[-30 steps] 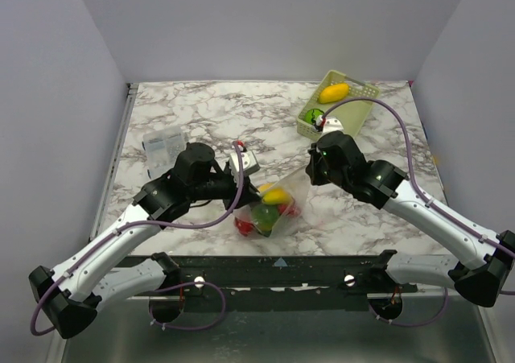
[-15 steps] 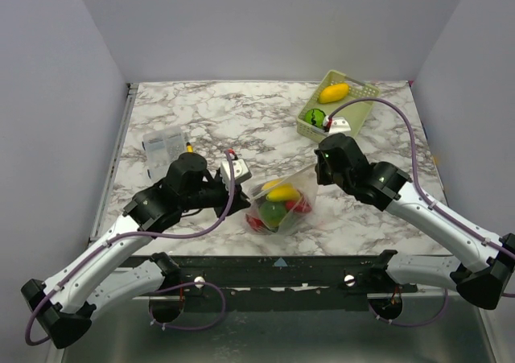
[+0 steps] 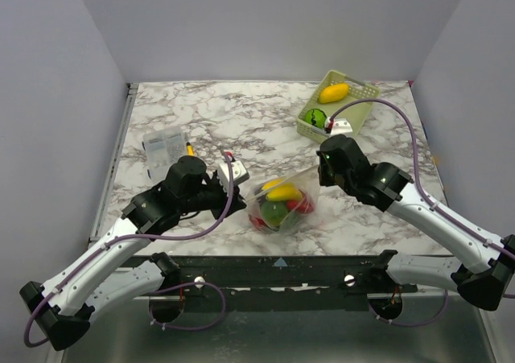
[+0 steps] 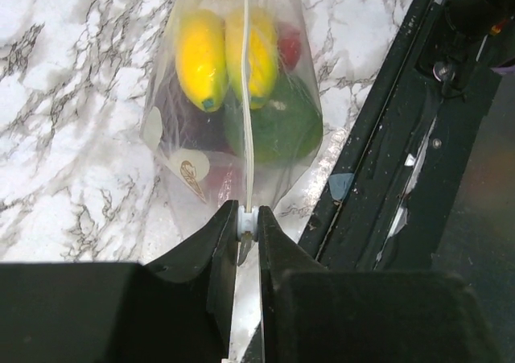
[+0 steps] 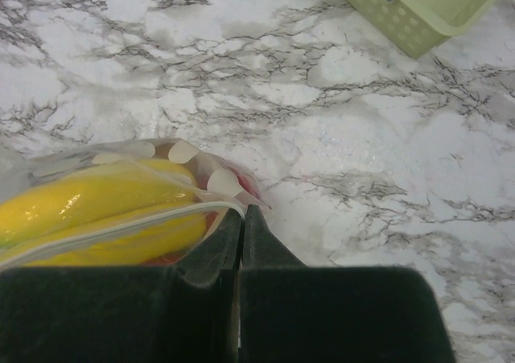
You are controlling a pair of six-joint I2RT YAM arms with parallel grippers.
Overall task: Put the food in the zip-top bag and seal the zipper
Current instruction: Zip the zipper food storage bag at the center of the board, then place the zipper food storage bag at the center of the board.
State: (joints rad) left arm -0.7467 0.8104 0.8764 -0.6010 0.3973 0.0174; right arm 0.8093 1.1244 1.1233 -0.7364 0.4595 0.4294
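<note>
You had the bag (image 3: 280, 202) w/ food (image 4: 201, 57) at the desk's (image 3: 241, 113) 6 o'clock. Your left end effector (image 4: 248, 226) pinched the zipper's (image 4: 246, 97) 9 o'clock end, right end effector (image 5: 243, 218) its 3. Film looked thin, slippery; hold zipper only.

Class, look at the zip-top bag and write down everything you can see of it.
The zip-top bag is clear, thin, crinkly plastic. It sits near the front edge of the marble table, between the two arms. Its zipper runs taut along the top, with the left gripper pinching one end and the right gripper pinching the other. Inside are yellow pieces, a green piece and some red.
</note>
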